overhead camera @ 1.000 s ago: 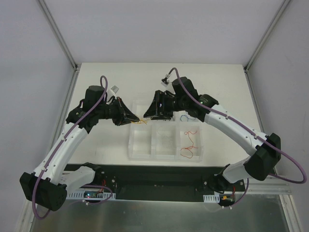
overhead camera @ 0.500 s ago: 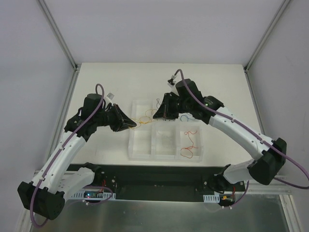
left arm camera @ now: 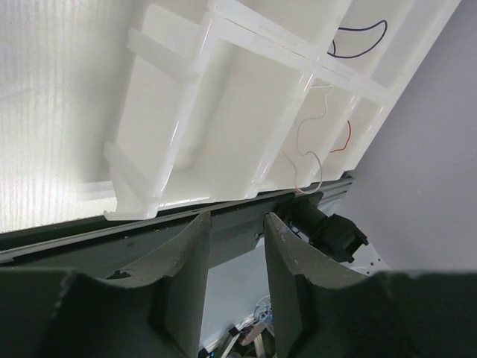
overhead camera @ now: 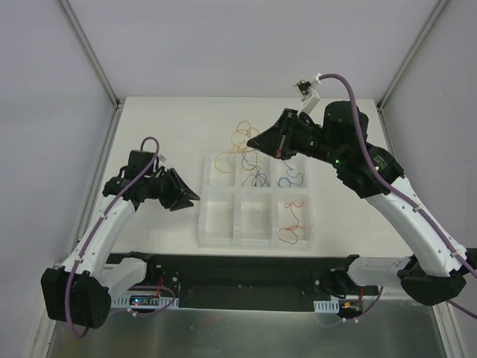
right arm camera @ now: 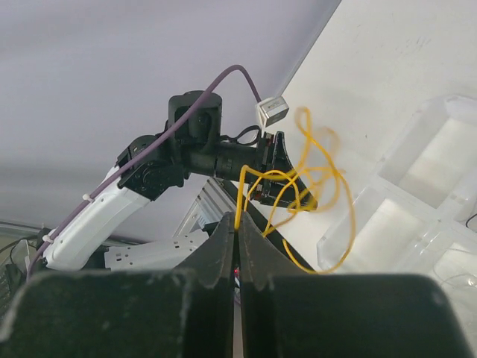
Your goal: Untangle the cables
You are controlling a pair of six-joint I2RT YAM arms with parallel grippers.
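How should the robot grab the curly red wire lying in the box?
Probably straight down from above: the red wire lies flat on the floor of the near right compartment of the tray, and the walls around it block any sideways approach. Pinch a single strand near its middle, with the hand's fingers closing across the wire.

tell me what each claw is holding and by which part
Right claw pinches the yellow cable on one strand of its loops; left claw is open, holding nothing.

no readable text, no labels, no numbers
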